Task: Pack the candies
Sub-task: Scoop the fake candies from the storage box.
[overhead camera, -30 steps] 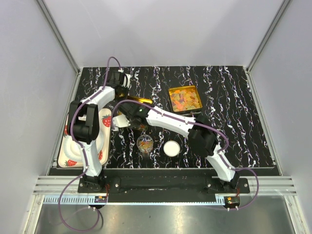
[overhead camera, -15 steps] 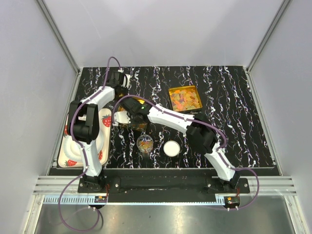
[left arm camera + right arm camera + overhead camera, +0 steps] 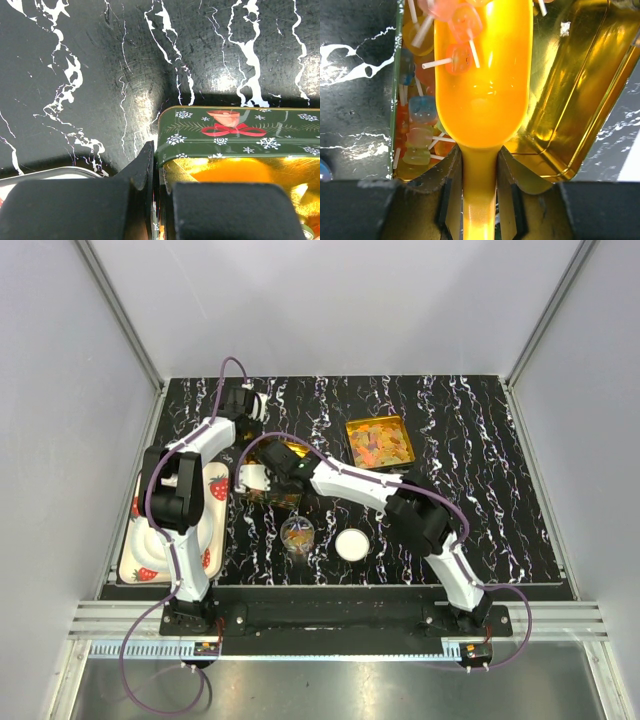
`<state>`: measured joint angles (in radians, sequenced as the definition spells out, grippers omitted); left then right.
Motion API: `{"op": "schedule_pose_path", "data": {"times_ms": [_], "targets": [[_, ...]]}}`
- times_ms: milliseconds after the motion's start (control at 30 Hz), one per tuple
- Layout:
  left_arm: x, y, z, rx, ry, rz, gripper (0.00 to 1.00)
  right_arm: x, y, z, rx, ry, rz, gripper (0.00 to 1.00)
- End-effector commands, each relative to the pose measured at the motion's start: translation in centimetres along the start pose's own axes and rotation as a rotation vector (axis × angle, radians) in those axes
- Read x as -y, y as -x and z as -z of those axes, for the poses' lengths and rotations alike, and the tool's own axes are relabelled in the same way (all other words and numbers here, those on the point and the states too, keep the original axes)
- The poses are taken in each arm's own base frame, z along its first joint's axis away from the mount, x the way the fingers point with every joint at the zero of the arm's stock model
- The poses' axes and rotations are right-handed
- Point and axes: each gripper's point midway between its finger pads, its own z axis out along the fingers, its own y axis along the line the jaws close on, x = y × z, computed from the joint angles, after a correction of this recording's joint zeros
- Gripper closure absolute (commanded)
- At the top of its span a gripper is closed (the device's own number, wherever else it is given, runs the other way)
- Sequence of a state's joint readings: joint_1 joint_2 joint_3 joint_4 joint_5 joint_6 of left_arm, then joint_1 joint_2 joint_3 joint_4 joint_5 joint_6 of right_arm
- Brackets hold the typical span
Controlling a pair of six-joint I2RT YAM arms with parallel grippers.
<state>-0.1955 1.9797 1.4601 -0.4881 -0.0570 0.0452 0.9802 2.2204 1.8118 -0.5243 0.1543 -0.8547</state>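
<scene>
**Right wrist rolled over the green tin; scoop held above it**

Since a second earlier, the right forearm had swung slightly toward the far side and its wrist had rolled, turning a white face upward. The left arm had not shifted.

Candies (image 3: 460,57), small pink, red and orange pieces on thin white sticks, sat at the far end of the yellow-orange scoop (image 3: 482,95). More lay piled along the near side of the green tin (image 3: 235,140) below it, while the far part of its gold floor was bare. The right gripper (image 3: 479,167) was closed narrowly on the scoop's handle, one finger pressed against each side.

The left gripper (image 3: 157,185) was fully closed, pinching the tin's left wall near its far corner, one finger outside and one inside.

A second gold tin (image 3: 380,443), well stocked with candies, stood to the right and slightly farther back on the black marbled table (image 3: 480,490). Nearer the arms' bases stood a small clear jar (image 3: 297,533) and, just right of it, a white round lid (image 3: 351,544). A strawberry-print tray (image 3: 150,550) lay at the table's left edge.
</scene>
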Motion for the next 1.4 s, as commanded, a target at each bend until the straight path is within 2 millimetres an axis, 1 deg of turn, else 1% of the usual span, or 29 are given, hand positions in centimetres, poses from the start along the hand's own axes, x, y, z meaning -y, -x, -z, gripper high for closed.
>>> {"op": "schedule_pose_path", "data": {"times_ms": [0,100,167,200,367,400,467,500,533,567,600,667,700,733,767,800,833,867,933,967,1000,1033,1100,1133,1200,1267,1300,1333,1367], "targets": [[0.1,3.6,0.9,0.109,0.009,0.002,1.0,-0.3,-1.4,-0.5,0.012,0.06,-0.137,1.0],[0.1,3.6,0.8,0.109,0.007,0.003,1.0,-0.5,-1.5,-0.2,0.029,0.095,-0.189,1.0],[0.0,3.6,0.8,0.107,0.008,0.005,1.0,-0.6,-2.0,-0.2,0.03,0.114,-0.223,1.0],[0.0,3.5,0.8,0.106,0.008,0.005,1.0,-0.7,-1.7,0.0,0.052,0.134,-0.25,1.0],[0.0,3.5,0.8,0.107,0.008,0.005,1.0,-1.4,-1.8,0.4,0.095,0.198,-0.334,1.0],[0.0,3.6,0.8,0.107,0.008,0.003,1.0,-0.9,-1.8,0.7,0.109,0.196,-0.349,1.0],[0.0,3.6,0.9,0.11,0.008,0.005,1.0,-1.3,-1.8,1.0,0.129,0.222,-0.374,1.0],[0.1,3.6,0.9,0.11,0.009,0.004,1.0,-0.7,-1.7,1.4,0.146,0.213,-0.382,1.0],[0.0,3.6,0.9,0.109,0.01,0.005,1.0,-1.1,-1.8,1.5,0.152,0.227,-0.387,1.0],[0.0,3.6,0.9,0.109,0.01,0.003,1.0,-1.0,-1.8,1.8,0.16,0.229,-0.395,1.0],[0.1,3.5,0.8,0.107,0.007,0.002,1.0,-0.5,-1.7,2.3,0.176,0.221,-0.4,1.0],[0.0,3.6,0.9,0.11,0.008,0.005,1.0,-0.8,-1.9,2.7,0.184,0.228,-0.408,1.0],[0.0,3.5,0.9,0.107,0.008,0.003,1.0,-0.3,-1.7,3.3,0.202,0.216,-0.409,1.0],[0.0,3.6,0.8,0.107,0.008,0.005,1.0,-0.3,-2.0,3.4,0.207,0.22,-0.416,1.0],[0.0,3.5,0.8,0.107,0.008,0.005,1.0,-0.1,-1.8,4.1,0.22,0.216,-0.42,1.0],[0.0,3.6,0.8,0.109,0.008,0.005,1.0,0.1,-1.7,4.4,0.231,0.212,-0.423,1.0],[0.0,3.6,0.8,0.109,0.008,0.005,1.0,0.1,-2.0,4.6,0.232,0.215,-0.431,1.0],[0.1,3.6,0.9,0.11,0.007,0.002,1.0,0.4,-1.9,5.2,0.242,0.205,-0.432,1.0],[0.0,3.6,0.8,0.109,0.008,0.003,1.0,0.5,-2.3,5.6,0.243,0.203,-0.436,1.0],[0.0,3.6,0.8,0.11,0.008,0.003,1.0,0.7,-2.2,6.2,0.251,0.195,-0.435,1.0],[0.0,3.6,0.8,0.109,0.008,0.003,1.0,0.6,-2.5,6.4,0.25,0.196,-0.437,1.0],[0.0,3.6,0.8,0.11,0.008,0.003,1.0,1.0,-2.5,7.1,0.261,0.184,-0.437,1.0],[0.1,3.6,0.8,0.112,0.006,0.002,1.0,1.0,-2.7,7.6,0.264,0.179,-0.44,1.0],[0.1,3.5,0.7,0.109,0.007,0.005,1.0,1.5,-2.7,8.4,0.276,0.167,-0.44,1.0],[0.1,3.6,0.7,0.109,0.005,0.005,1.0,1.4,-3.0,8.9,0.278,0.164,-0.437,1.0],[0.1,3.5,0.8,0.109,0.005,0.003,1.0,1.9,-2.9,10.2,0.297,0.149,-0.43,1.0],[0.0,3.5,0.8,0.109,0.007,0.003,1.0,1.7,-3.2,10.4,0.295,0.149,-0.426,1.0],[0.0,3.7,1.0,0.115,0.008,0.005,1.0,2.0,-3.1,11.3,0.309,0.139,-0.423,1.0],[0.0,3.7,1.0,0.115,0.008,0.004,1.0,1.7,-3.2,11.6,0.309,0.143,-0.42,1.0]]}}
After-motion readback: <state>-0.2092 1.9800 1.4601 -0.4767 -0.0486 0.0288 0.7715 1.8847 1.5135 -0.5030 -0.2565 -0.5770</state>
